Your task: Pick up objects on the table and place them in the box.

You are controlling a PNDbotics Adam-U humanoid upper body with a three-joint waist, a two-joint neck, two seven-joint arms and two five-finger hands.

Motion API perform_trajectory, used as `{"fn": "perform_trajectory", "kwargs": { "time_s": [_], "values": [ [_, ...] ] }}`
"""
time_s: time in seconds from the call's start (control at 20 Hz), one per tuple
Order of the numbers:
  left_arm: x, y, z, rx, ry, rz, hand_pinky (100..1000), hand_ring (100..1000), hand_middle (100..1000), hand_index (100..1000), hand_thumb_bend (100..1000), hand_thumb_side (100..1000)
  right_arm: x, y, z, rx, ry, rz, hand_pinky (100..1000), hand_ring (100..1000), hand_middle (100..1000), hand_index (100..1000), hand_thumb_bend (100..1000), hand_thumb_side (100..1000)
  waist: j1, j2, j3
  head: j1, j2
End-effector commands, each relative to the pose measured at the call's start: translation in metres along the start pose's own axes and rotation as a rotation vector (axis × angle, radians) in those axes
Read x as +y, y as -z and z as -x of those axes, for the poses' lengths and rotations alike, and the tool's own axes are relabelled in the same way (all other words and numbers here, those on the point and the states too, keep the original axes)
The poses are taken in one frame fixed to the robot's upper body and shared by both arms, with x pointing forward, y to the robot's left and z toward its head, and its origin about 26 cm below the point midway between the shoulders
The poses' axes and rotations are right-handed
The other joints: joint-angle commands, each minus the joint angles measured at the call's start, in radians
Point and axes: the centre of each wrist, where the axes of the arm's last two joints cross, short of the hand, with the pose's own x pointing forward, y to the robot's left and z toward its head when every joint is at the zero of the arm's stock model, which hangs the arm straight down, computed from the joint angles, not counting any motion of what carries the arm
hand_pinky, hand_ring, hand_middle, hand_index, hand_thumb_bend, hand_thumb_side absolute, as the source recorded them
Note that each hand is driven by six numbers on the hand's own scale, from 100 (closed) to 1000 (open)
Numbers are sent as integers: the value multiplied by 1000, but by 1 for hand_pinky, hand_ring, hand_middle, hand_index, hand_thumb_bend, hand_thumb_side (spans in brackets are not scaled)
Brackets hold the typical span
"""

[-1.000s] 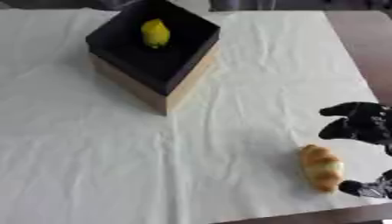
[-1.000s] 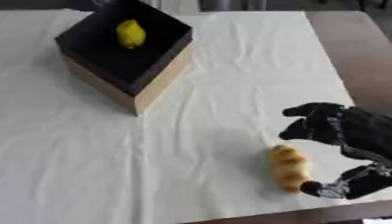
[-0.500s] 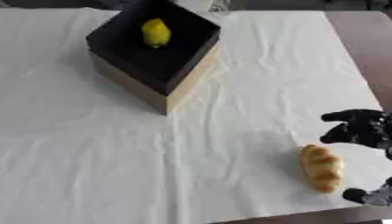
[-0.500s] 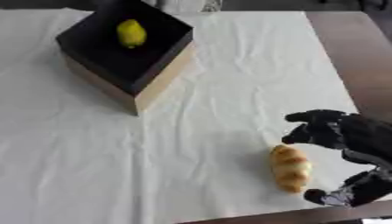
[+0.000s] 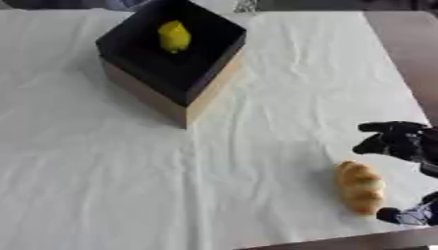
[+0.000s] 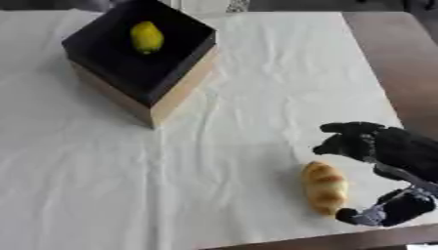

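A golden bread roll lies on the white cloth near the table's front right. My right hand hovers just to its right, black fingers spread above the roll's far end and the thumb below its near end. The hand is open and holds nothing. The box, black inside with tan cardboard sides, stands at the back left. A yellow lemon lies inside it. My left hand shows in neither view.
A white wrinkled cloth covers the table. Bare brown table runs along the right side and the front edge. A dark shape sits beyond the far edge.
The camera has stayed still. My right hand has dropped closer to the roll, its fingers now level with the roll's far end. The roll has stayed put.
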Motion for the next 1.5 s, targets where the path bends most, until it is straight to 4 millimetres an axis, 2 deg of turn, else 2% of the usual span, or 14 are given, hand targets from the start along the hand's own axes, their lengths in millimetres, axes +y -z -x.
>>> {"fn": "perform_trajectory", "kwargs": {
  "time_s": [0.05, 0.25, 0.55, 0.75, 0.8, 0.85, 0.95, 1.0, 1.2, 1.35, 1.5],
  "values": [
    [2, 7, -5, -30, -2, -2, 807, 768, 712, 929, 163, 591, -5, 2, -2, 9, -25, -14, 892, 970, 756, 899, 551, 402, 2, -14, 2, -6, -7],
    [2, 7, -5, -31, -7, -2, 808, 768, 712, 929, 163, 590, -2, 3, -3, 18, -17, -39, 890, 966, 741, 876, 553, 403, 4, -12, 3, -9, -8],
    [1, 7, -5, -30, -14, 0, 807, 768, 713, 929, 155, 597, -3, 3, -3, 71, -43, -51, 868, 937, 701, 842, 494, 395, 4, -9, 7, -15, -9],
    [0, 7, -5, -30, -19, 0, 807, 768, 713, 929, 153, 598, -1, 3, -4, 103, -61, -56, 856, 909, 641, 802, 448, 307, 4, -7, 9, -17, -10],
    [0, 7, -5, -30, -20, 0, 807, 769, 714, 929, 153, 598, 0, 3, -5, 106, -59, -58, 851, 894, 617, 785, 428, 202, 4, -7, 9, -17, -10],
    [-1, 7, -6, -31, -21, 1, 807, 769, 714, 929, 152, 599, 0, 4, -5, 107, -57, -62, 848, 887, 604, 775, 410, 166, 5, -7, 10, -18, -10],
    [-1, 7, -6, -31, -24, 2, 807, 769, 714, 929, 151, 601, 0, 5, -6, 102, -47, -67, 833, 856, 568, 746, 340, 212, 5, -7, 10, -21, -11],
    [-1, 7, -6, -31, -25, 2, 807, 769, 714, 929, 149, 602, 0, 6, -6, 96, -40, -67, 826, 845, 542, 722, 278, 222, 6, -7, 11, -22, -11],
    [-2, 7, -6, -29, -29, 3, 807, 769, 714, 929, 145, 610, -2, 9, -6, 70, -12, -30, 805, 798, 447, 631, 100, 186, 6, -7, 12, -25, -11],
    [-2, 8, -6, -29, -32, 3, 807, 769, 714, 929, 142, 615, -6, 11, -4, 40, -9, 19, 799, 784, 407, 601, 100, 170, 5, -8, 12, -27, -11],
    [-2, 8, -6, -30, -33, 3, 807, 770, 716, 929, 140, 616, -10, 13, -3, 12, -11, 54, 798, 782, 403, 599, 100, 177, 5, -10, 14, -28, -12]
  ]
}}
